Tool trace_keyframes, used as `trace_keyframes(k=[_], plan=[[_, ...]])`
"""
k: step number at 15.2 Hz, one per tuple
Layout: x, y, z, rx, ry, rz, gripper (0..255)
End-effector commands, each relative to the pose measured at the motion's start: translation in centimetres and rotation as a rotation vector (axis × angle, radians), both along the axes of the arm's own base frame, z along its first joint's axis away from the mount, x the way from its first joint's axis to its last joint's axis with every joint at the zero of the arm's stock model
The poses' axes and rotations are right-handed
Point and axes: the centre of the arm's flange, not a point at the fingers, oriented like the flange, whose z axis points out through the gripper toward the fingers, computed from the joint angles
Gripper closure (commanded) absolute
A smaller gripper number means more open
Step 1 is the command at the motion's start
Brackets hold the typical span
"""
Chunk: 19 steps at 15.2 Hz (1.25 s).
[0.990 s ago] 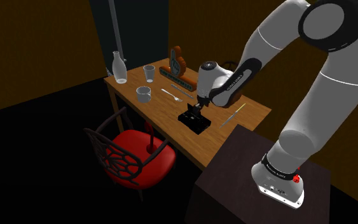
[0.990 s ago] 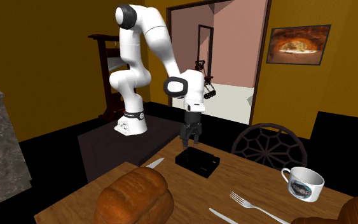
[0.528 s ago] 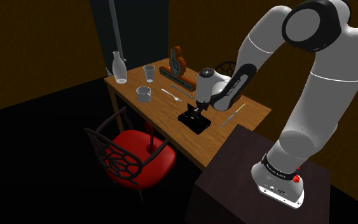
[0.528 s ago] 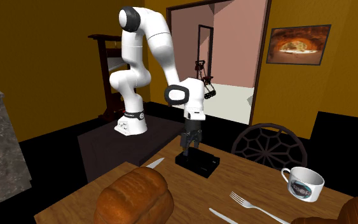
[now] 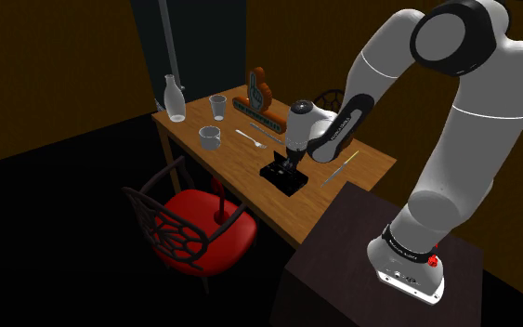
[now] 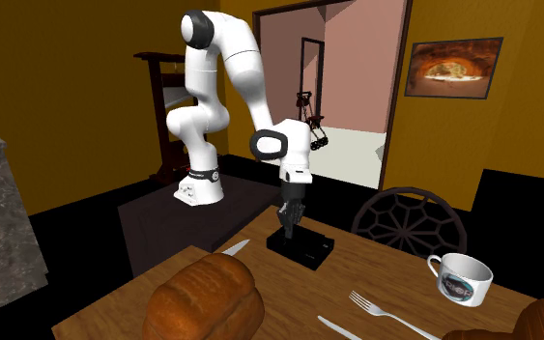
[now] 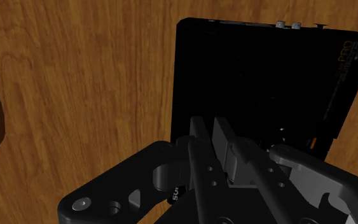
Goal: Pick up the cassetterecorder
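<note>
Wrist view: the black cassette recorder lies flat on the wooden table, directly under the hand. Most of its body stretches away to one side of the fingertips, so the hold sits near a corner rather than over the middle. The gripper is almost closed, its two fingers parted by a thin slot and set down on the dark casing. They appear to pinch a slim part of it, though black on black hides the exact contact. With so off-centre a hold, the lift probably wants to be slow and straight up, wrist kept vertical, watching whether the far end sags or swivels. Should it slip, reopening and re-centring looks wiser than squeezing harder. A table knife lies near the hand and a white mug stands well apart, neither in the way of a vertical rise.
</note>
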Motion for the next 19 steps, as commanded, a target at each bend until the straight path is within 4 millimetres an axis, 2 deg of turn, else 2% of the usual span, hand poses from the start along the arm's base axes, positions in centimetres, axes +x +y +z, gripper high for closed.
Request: trace_keyframes(k=[1,17,19], plan=[[0.0,0.0,-0.1,0.001,0.001,0.001,255],[-0.1,-0.1,8.0,0.001,0.0,0.0,255],[-0.1,-0.1,8.1,0.001,0.0,0.0,255]])
